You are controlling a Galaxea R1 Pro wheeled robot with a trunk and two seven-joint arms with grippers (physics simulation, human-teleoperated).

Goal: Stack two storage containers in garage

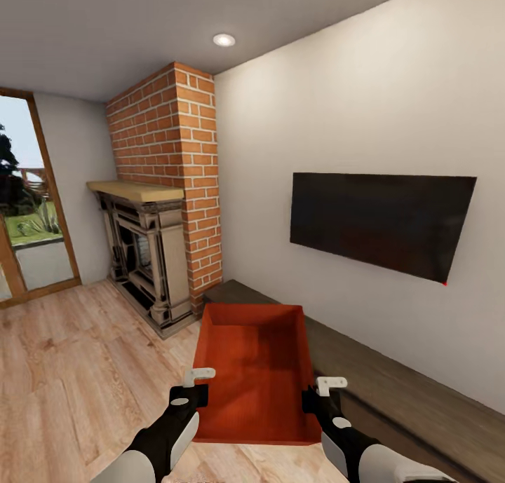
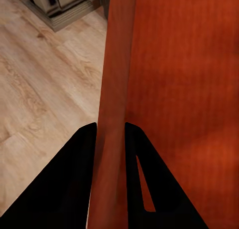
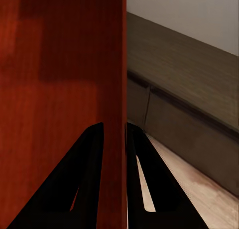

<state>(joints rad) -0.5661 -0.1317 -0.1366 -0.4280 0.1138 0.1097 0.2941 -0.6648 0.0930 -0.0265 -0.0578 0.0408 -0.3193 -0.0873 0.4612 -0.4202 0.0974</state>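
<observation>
Living room: light wood plank floor (image 1: pixel 70 371), pale wall on the right with a black TV (image 1: pixel 382 223) mounted flat against it. A red brick fireplace (image 1: pixel 172 195) stands in the corner ahead, with a wooden mantel and a dark surround at its base. Glass patio door (image 1: pixel 28 202) at far left, greenery behind it. One recessed ceiling light (image 1: pixel 224 40).

A low dark wood bench (image 1: pixel 414 392) runs along the base of the TV wall, from beside the fireplace back toward the robot.

One storage container (image 1: pixel 256 371), orange-red and open-topped, is held out in front of the robot between both arms, above the plank floor. Its far end is near the start of the bench; its right edge runs close alongside the bench's front edge (touching or apart, cannot tell).

Left gripper (image 1: pixel 195 392) is clamped on the container's left wall; in the left wrist view the wall (image 2: pixel 112 114) passes straight between the two dark fingers (image 2: pixel 74 189), one inside the bin, one outside.

Right gripper (image 1: pixel 319 392) is pinched on the right wall the same way; in the right wrist view the wall edge (image 3: pixel 119 89) sits between the fingers (image 3: pixel 149 179), with the bench (image 3: pixel 189 89) just beyond.

Open floor lies to the left, wide and bare toward the patio door.
</observation>
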